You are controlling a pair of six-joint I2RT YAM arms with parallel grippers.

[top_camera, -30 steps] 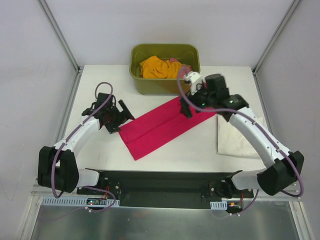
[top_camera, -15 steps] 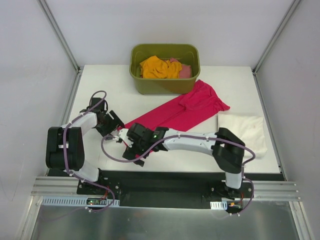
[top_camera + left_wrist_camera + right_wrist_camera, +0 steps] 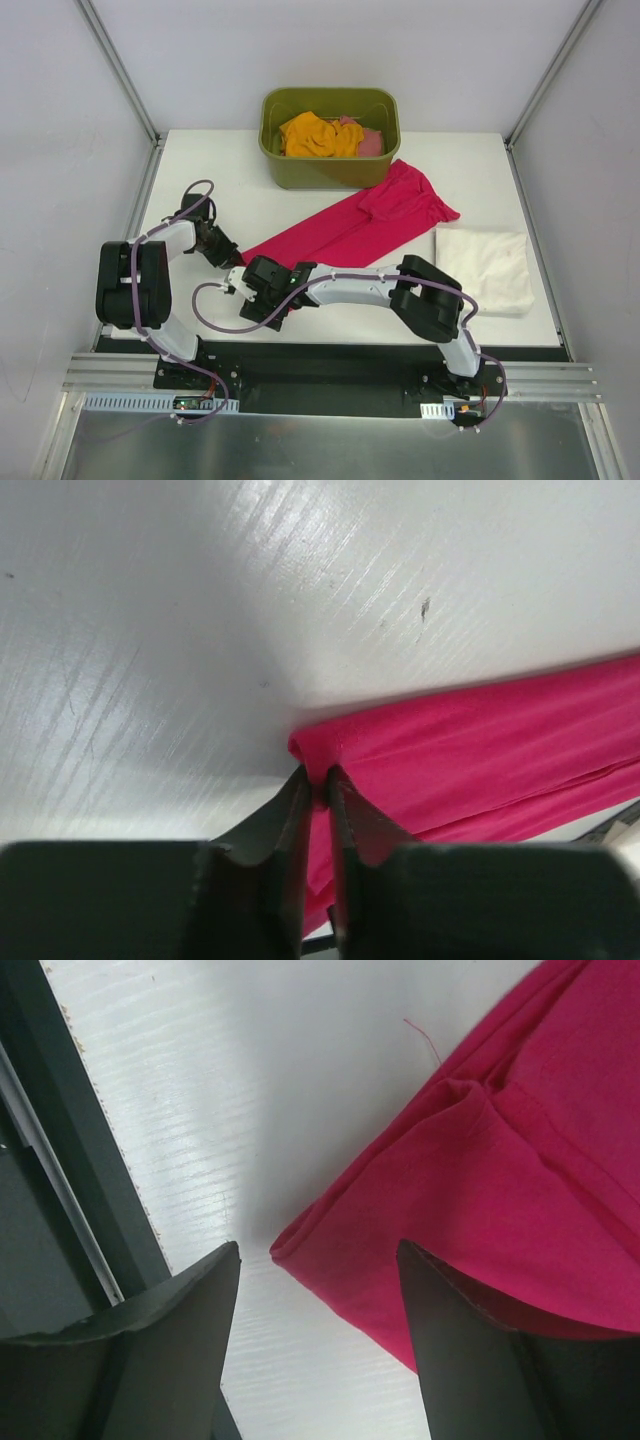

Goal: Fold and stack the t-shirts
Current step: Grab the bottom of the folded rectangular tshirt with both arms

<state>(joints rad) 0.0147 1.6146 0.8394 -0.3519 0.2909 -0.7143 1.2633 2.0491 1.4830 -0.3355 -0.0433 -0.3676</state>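
The crimson-pink t-shirt (image 3: 360,225) lies in a long diagonal band across the middle of the table. My left gripper (image 3: 228,258) sits at its left end, and the left wrist view shows that gripper (image 3: 318,785) shut on a pinched corner of the crimson cloth (image 3: 480,740). My right gripper (image 3: 262,300) reaches across to the shirt's near-left corner. In the right wrist view it (image 3: 318,1260) stands open, its fingers on either side of a folded crimson corner (image 3: 480,1180). A folded cream-white t-shirt (image 3: 485,265) lies at the right.
An olive-green tub (image 3: 272,150) stands at the back centre, holding an orange t-shirt (image 3: 318,135) and a salmon-pink one (image 3: 370,142). The black base rail (image 3: 330,365) runs along the near table edge, close to my right gripper. Frame posts rise at both back corners.
My right arm has swung from the shirt's far end to its near-left corner, leaving the far end spread toward the right. My left gripper has moved onto the left corner and shut on it.
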